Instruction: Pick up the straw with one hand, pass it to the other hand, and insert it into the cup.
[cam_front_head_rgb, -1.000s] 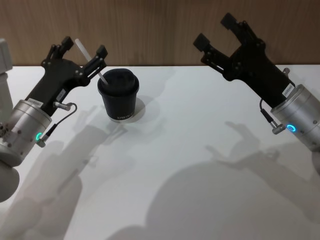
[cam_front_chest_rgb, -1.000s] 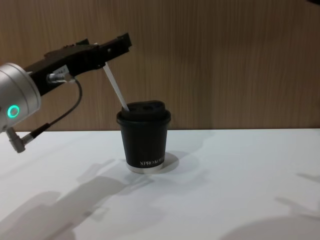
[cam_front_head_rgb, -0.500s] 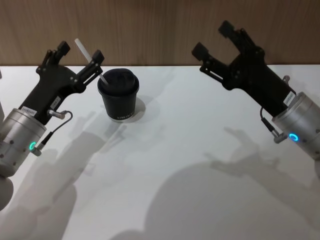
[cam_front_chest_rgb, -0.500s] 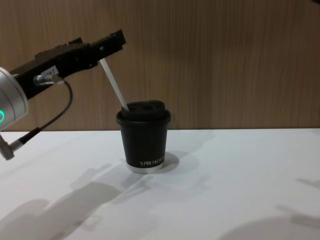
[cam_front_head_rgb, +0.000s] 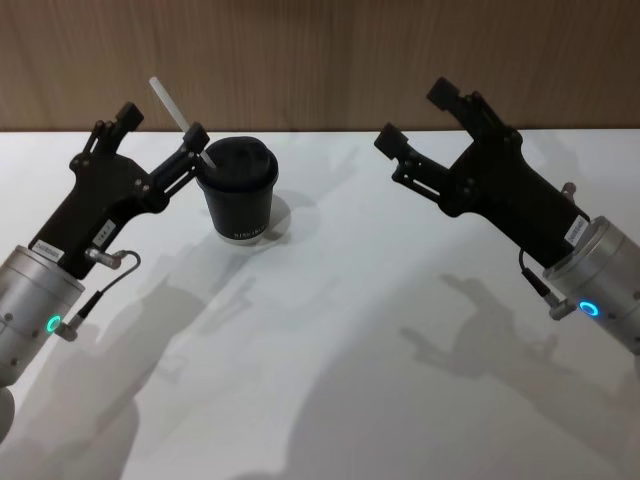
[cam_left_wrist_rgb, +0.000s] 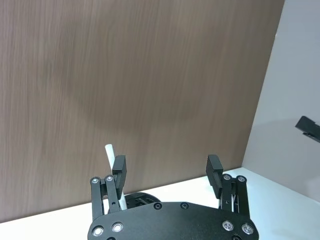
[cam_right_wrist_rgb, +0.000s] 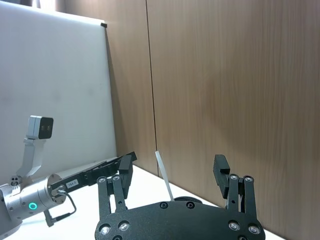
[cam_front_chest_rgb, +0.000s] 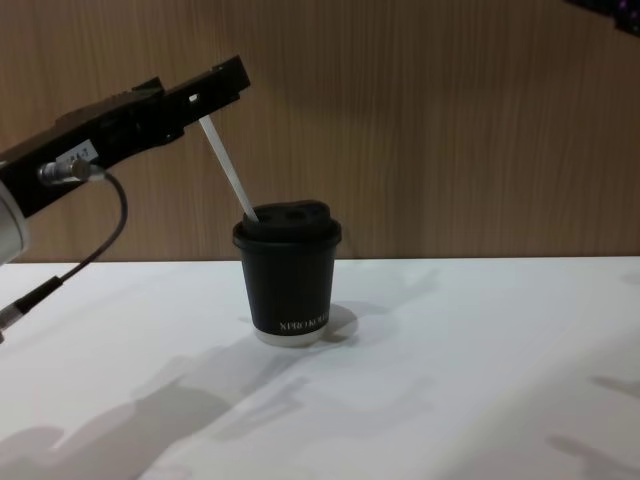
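Backdrop: wood-panelled wall (cam_front_head_rgb: 300, 60) behind a white table (cam_front_head_rgb: 330, 340).
Cup (cam_front_head_rgb: 239, 194): upright at 11 o'clock on the table in the head view.
Straw (cam_front_chest_rgb: 228, 170): lower end in the lid, leaning toward 11 o'clock.
Left gripper (cam_front_head_rgb: 158, 138): at 10 o'clock, jaws spread wide, one finger (cam_front_head_rgb: 193, 142) beside the straw, not clamping it.
Right gripper (cam_front_head_rgb: 418, 118): raised at 2 o'clock, well apart from the cup, jaws wide and empty.
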